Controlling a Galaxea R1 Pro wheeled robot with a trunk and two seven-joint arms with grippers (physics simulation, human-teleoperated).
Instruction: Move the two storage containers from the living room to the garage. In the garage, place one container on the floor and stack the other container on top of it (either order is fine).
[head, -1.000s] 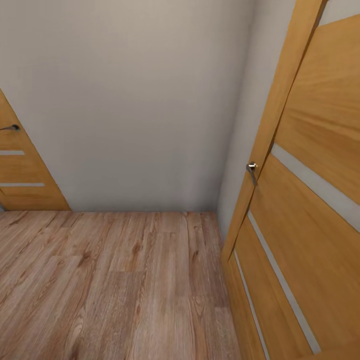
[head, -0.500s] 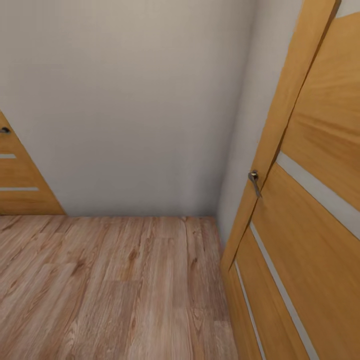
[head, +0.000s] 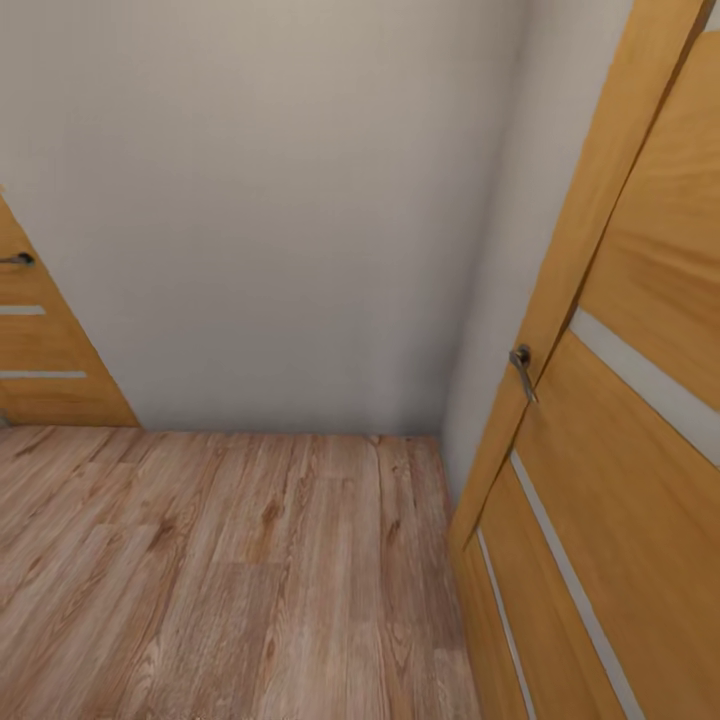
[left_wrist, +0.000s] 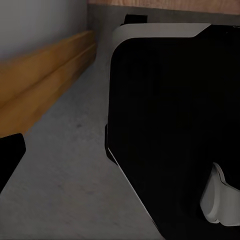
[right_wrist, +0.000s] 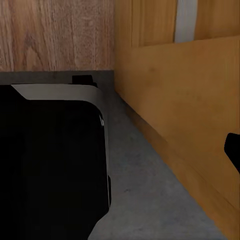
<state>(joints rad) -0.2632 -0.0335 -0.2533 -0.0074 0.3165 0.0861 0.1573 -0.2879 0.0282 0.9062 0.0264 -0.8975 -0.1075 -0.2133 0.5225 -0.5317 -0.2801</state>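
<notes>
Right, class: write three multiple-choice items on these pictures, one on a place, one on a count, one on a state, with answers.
1. Where is the nearer wooden door in the head view?
A. on the right
B. in the middle of the wall
C. lying on the floor

2. How many wooden doors show in the head view?
A. one
B. two
C. four

3. What is the floor in the head view like?
A. dark grey concrete
B. light wood planks
C. carpeted in red

Answers:
1 A: the nearer door with its metal handle runs down the right side.
2 B: a second door stands at the left edge.
3 B: the floor shows pale planks with grain, meeting the plain wall.
</notes>
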